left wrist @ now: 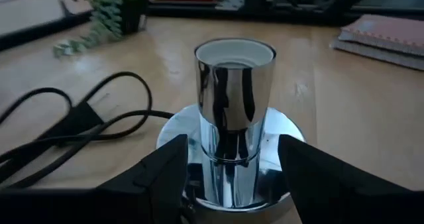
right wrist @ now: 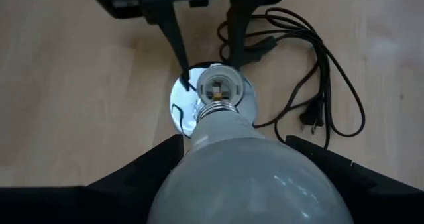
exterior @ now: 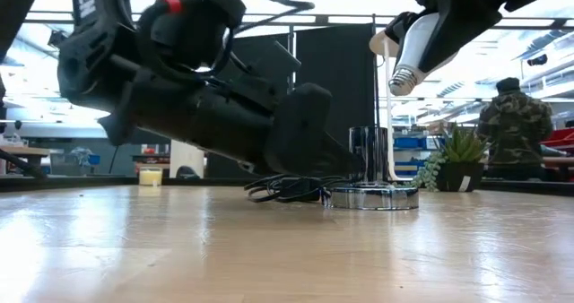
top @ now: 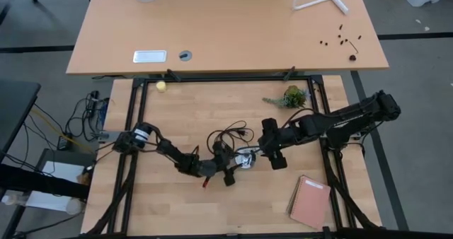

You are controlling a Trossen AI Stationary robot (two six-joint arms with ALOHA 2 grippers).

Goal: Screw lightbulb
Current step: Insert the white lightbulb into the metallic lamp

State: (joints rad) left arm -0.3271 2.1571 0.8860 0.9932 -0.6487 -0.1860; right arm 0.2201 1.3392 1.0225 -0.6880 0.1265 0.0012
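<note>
Low view: lightbulb hangs in the air above the socket, base down, glass up in the right gripper. Clear gap between the threads and the socket mouth, not seated yet.

Right gripper: fingers clamped on the glass globe, seen either side of it in the right wrist view. Left gripper: fingers straddle the chrome socket stem low down near the base disc, one each side. Looks like it's about to brace the stem, but the fingers are still open and the pads don't touch it yet.

Risks, my read:
- Bulb axis is tilted in the low view, base toward the socket, globe leaning away to the right arm's side. Socket stands upright. If it goes down at that angle, threads likely cross or the base hits the rim and skates off.
- Grip is on smooth round glass, so twist torque could slip it, or squeeze too hard and crack it.
- If the left grip is loose, the socket spins w/ the bulb or tips; the cord could drag it too.

Right wrist view shows the bulb base lined up over the socket opening, so lateral aim looks ok; tilt is the issue. Long axis runs base-to-globe, clearly tilted off vertical.
</note>
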